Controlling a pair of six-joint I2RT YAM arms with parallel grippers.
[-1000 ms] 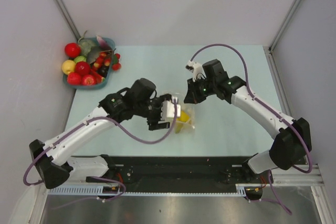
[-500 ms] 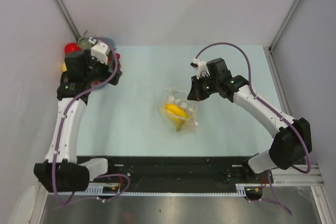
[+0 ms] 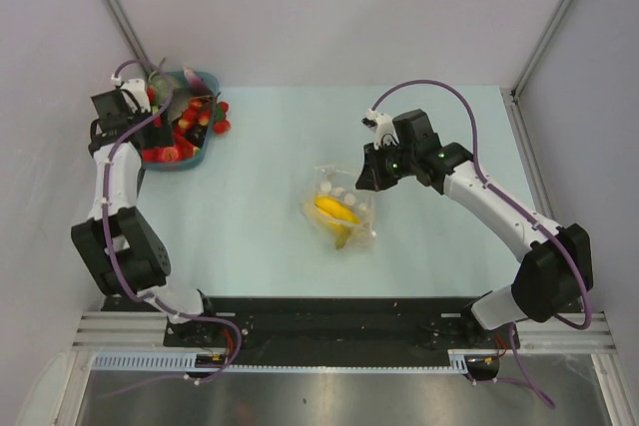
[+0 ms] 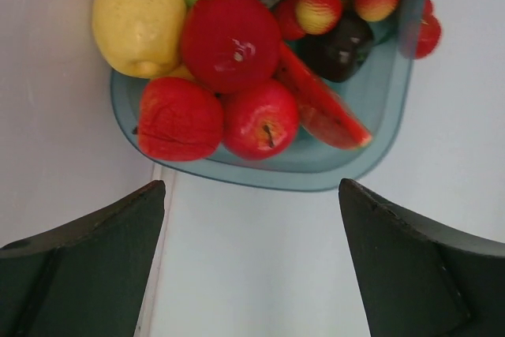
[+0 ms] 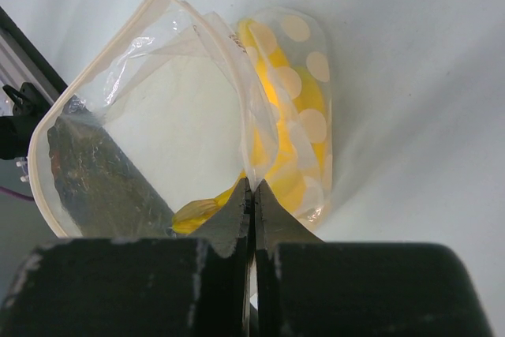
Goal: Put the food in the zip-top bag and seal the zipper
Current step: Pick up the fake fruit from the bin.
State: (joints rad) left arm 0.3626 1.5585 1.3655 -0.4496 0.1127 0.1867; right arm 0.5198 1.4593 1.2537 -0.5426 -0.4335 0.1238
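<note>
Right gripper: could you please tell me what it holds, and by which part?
The right gripper pinches the bag by its zipper strip.

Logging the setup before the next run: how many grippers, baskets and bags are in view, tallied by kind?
Grippers: 2 (left gripper, right gripper)
Basket: 1
Bag: 1
Total: 4

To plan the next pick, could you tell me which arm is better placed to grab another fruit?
Left: the left gripper, open, faces the fruit in the basket; the right gripper pinches the bag.
</note>
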